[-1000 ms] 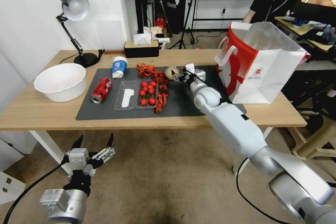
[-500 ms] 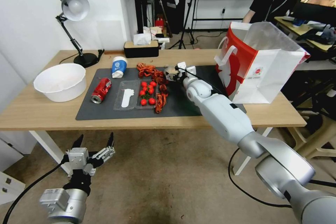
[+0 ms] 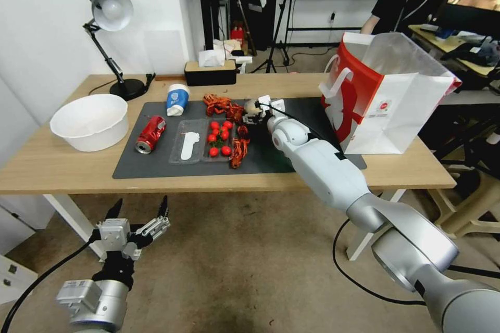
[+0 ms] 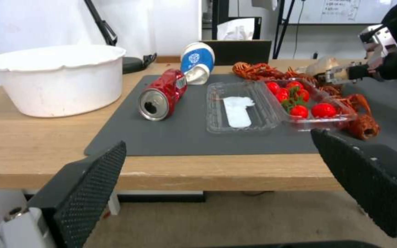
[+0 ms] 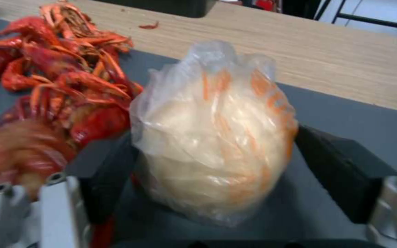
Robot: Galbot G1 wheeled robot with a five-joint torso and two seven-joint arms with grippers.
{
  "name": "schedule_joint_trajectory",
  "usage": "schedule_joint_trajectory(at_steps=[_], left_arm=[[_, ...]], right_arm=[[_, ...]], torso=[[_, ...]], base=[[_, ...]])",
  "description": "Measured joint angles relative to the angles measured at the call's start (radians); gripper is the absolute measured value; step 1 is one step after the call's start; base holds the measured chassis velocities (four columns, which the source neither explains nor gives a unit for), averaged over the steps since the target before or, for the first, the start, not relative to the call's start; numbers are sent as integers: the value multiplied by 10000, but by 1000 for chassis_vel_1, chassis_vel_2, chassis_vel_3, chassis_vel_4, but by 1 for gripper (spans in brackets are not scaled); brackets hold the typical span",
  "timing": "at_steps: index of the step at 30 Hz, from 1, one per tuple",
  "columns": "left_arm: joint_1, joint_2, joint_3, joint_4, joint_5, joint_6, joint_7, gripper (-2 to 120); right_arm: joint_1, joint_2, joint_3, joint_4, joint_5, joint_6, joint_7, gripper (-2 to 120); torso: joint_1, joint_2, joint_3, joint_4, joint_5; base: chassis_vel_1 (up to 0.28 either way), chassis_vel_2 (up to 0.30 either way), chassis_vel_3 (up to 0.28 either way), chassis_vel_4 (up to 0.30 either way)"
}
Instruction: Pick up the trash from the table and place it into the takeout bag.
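The right gripper (image 3: 253, 113) reaches over the dark grey mat (image 3: 156, 164) on the light-wood table (image 3: 57, 166); its fingers (image 5: 332, 168) bracket the crumpled beige plastic-wrap ball (image 5: 214, 132), close on both sides yet seemingly not clamped, likely readying a grasp; the white-and-red takeout bag (image 3: 388, 106) stands open nearby; the left gripper (image 3: 136, 223) is held spread in front of the table edge, idle.

One table (image 3: 62, 166) with one grey mat (image 3: 156, 164). On it: one red can (image 3: 151, 134), one paper cup (image 3: 177, 99), one white bowl (image 3: 89, 122), one clear tray (image 3: 195, 140) holding about eight tomatoes (image 3: 220, 138), one beige ball (image 5: 212, 134), one lamp (image 3: 109, 36), one tissue box (image 3: 210, 72), one bag (image 3: 388, 99). Two grippers (image 3: 136, 218) (image 3: 256, 113).
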State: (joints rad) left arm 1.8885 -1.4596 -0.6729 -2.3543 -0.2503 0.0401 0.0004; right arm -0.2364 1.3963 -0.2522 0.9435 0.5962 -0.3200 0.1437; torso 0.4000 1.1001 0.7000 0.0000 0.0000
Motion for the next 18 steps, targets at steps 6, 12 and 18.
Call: schedule_joint_trajectory(at_steps=[6, 12, 18], left_arm=[[2, 19, -38, 0, -1, -9, -1, 100], [0, 17, 7, 0, -3, -18, -4, 100], [0, 15, 23, 0, -1, -22, -5, 100]], right_arm=[[-90, -103, 40, 84, 80, -16, 92, 64], [-273, -360, 108, 440, 198, 27, 180, 41], [-352, -497, 207, 655, 246, 45, 239, 28]], torso=[[0, 0, 0, 0, 0], [0, 0, 0, 0, 0], [0, 0, 0, 0, 1]], base=[[0, 0, 0, 0], [0, 0, 0, 0], [0, 0, 0, 0]])
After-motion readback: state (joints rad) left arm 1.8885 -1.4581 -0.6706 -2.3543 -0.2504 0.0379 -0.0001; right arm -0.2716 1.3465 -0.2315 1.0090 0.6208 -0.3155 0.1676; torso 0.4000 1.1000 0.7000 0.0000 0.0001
